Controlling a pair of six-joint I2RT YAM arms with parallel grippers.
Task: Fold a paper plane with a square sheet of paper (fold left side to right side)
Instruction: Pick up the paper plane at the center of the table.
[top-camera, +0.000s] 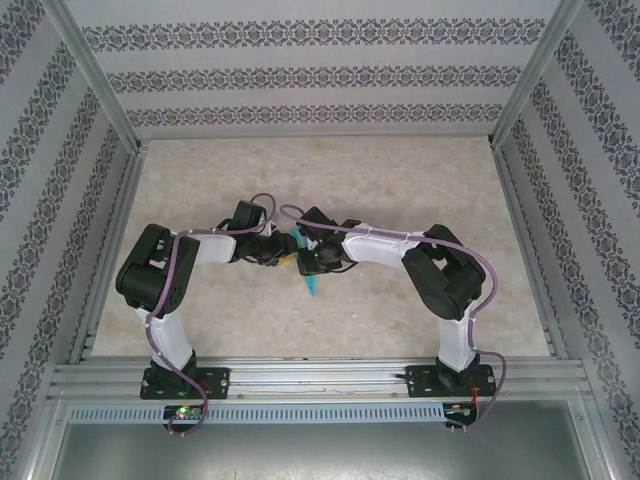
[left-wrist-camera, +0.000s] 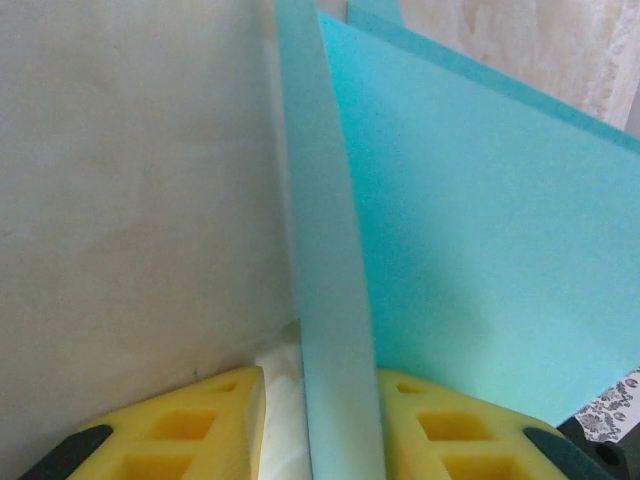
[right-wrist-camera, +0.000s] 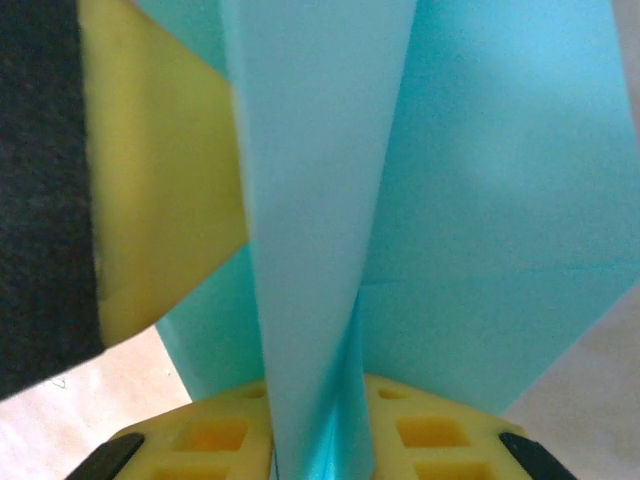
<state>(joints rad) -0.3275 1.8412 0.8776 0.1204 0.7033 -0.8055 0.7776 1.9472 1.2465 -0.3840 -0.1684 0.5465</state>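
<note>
Bare tabletop (top-camera: 400, 180) lies open on every side, with the patterned walls (top-camera: 300, 80) well apart. At mid-table the paper plane (top-camera: 312, 280) is held on edge, pointed tip toward the arm bases. The left gripper (left-wrist-camera: 320, 392) and right gripper (right-wrist-camera: 315, 395) meet there, both narrowed onto its folds.

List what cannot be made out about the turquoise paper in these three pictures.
Top external view: the left hand and right hand cover most of the paper plane; its creases are too small to read.
Left wrist view: the plane's far end runs off the top edge.
Right wrist view: the plane hides much of the table, and its upper part is cut off by the top edge.
</note>
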